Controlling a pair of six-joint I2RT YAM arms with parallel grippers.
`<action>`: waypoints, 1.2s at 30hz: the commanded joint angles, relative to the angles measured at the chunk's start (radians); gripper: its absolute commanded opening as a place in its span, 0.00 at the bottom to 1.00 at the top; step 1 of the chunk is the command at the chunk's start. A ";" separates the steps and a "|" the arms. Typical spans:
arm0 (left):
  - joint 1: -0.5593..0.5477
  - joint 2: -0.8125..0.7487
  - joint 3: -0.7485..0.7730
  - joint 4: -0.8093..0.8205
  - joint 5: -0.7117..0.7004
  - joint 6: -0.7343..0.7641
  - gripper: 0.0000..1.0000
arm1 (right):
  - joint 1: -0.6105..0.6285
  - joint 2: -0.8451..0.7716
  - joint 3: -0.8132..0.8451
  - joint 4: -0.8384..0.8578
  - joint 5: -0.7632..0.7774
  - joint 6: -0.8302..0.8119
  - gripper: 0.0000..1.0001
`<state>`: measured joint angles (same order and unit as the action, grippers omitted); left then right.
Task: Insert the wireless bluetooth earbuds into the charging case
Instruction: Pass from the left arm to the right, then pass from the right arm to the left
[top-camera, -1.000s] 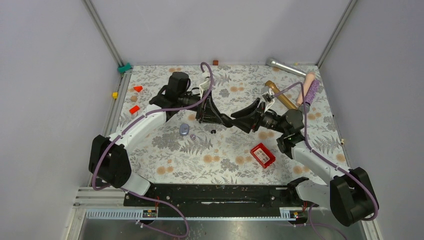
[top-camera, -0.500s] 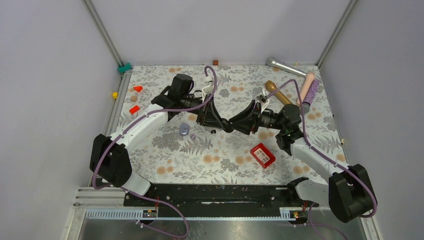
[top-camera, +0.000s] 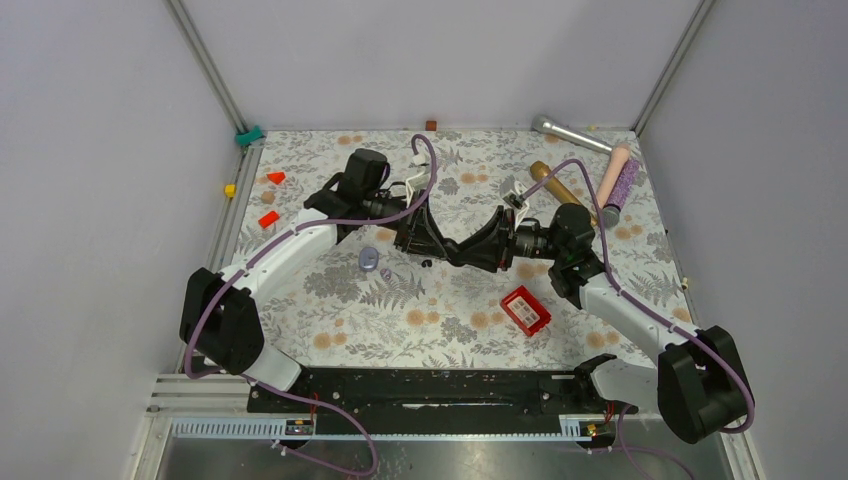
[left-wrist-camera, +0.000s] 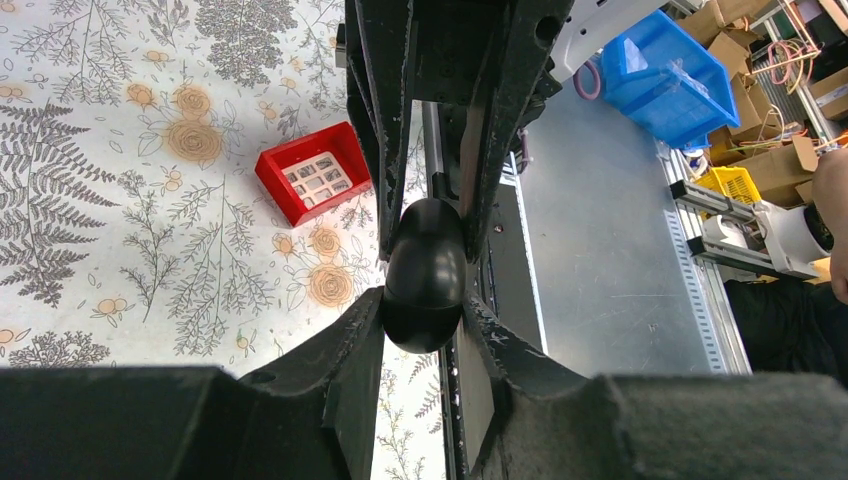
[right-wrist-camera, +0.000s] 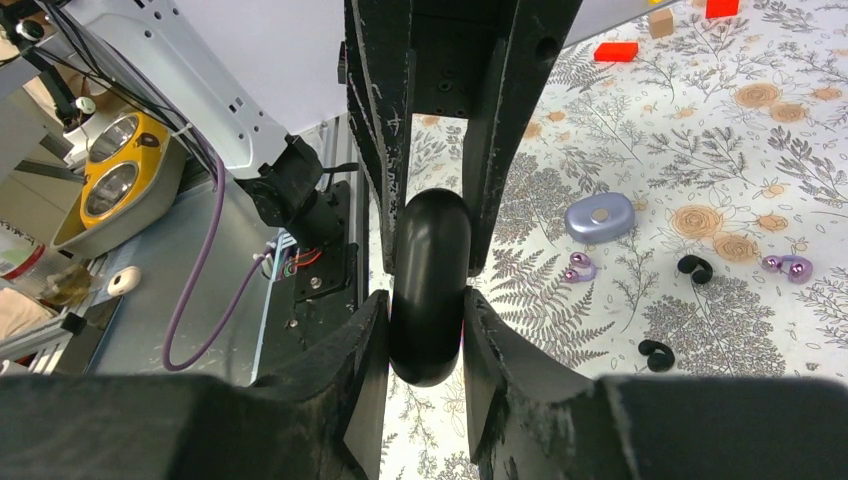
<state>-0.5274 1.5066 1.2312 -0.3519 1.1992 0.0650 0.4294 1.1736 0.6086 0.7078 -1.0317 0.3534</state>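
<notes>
Glossy black oval charging case is clamped lengthwise between left pincer and right pincer, with tiny black and purple earbuds seen on bench below.

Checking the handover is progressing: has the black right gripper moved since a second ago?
Yes. The right gripper has shifted left, farther beyond the left edge of the red plastic tray.

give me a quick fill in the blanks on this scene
1. The left hand and right hand both clamp one ___ case.
2. On the cloth lie two black earbuds and ___ purple earbuds.
3. The tray near the right arm is ___.
Missing: black, two, red
</notes>
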 joint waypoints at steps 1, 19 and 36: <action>-0.002 -0.004 0.047 0.046 -0.002 0.019 0.16 | 0.016 -0.026 0.033 0.005 -0.030 -0.037 0.09; -0.012 0.011 0.048 0.042 -0.030 0.016 0.70 | 0.010 -0.027 0.023 0.082 0.083 0.073 0.02; -0.019 0.012 0.059 0.048 -0.019 -0.002 0.35 | 0.011 0.006 0.020 0.042 0.149 0.025 0.00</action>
<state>-0.5407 1.5219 1.2427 -0.3428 1.1530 0.0708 0.4381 1.1755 0.6079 0.7238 -0.9051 0.4057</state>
